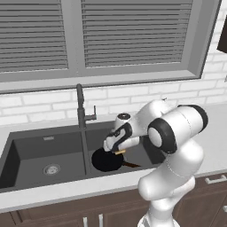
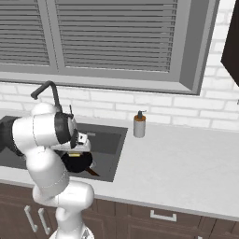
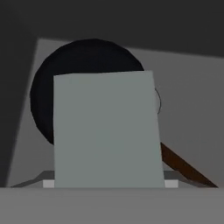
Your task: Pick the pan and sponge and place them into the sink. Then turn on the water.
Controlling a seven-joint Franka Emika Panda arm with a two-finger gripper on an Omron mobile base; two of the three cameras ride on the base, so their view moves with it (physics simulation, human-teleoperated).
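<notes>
The black pan lies in the right basin of the dark grey sink, its brown handle pointing right. My gripper hovers just above the pan, shut on the sponge, of which a yellow edge peeks out below the hand. From the right, the gripper and the sponge hang over the pan. In the hand view the sponge is a pale block close to the lens, covering much of the pan and hiding the fingertips.
A dark faucet rises behind the divider between the two basins, its lever to the right. A soap dispenser stands on the counter right of the sink. The left basin holds a round drain.
</notes>
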